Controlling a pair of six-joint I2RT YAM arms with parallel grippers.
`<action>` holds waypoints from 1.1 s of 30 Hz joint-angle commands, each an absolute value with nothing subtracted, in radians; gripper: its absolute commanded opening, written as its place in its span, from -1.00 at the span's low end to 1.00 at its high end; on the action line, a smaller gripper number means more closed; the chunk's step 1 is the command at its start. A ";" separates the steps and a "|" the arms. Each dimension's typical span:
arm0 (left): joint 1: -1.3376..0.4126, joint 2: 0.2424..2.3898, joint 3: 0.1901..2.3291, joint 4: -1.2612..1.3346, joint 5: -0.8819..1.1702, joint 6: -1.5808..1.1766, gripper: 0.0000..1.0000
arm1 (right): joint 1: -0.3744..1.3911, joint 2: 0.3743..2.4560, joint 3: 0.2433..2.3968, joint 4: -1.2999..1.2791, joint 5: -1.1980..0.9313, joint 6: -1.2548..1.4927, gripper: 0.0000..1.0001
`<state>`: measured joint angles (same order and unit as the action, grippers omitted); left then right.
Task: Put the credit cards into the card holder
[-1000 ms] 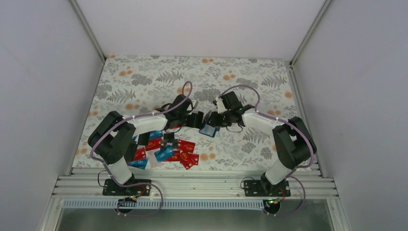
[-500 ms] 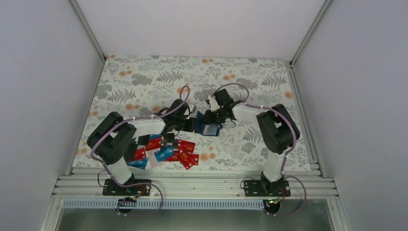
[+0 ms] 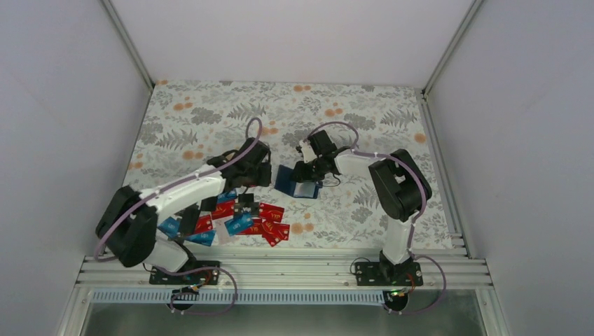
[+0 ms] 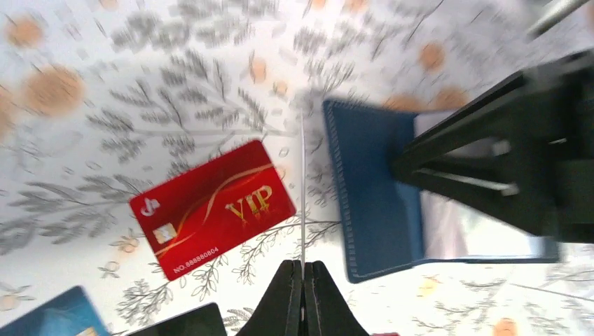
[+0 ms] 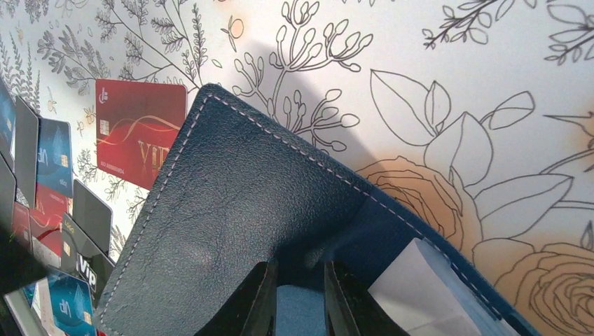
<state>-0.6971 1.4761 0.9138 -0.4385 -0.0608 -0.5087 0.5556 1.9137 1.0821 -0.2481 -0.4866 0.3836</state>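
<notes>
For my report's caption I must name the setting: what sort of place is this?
Probably a robot test cell in a laboratory: plain white panels in an aluminium frame enclose it, two arms are bolted to a rail, and credit cards lie on a floral cloth.

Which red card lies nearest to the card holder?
The red VIP card lying alone, face up, next to the card holder; the other red cards overlap one another farther away.
</notes>
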 commanded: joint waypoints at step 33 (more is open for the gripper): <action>-0.741 1.569 0.966 -0.423 -0.062 -0.469 -0.95 | 0.551 1.613 0.964 -0.321 -0.582 0.437 -0.18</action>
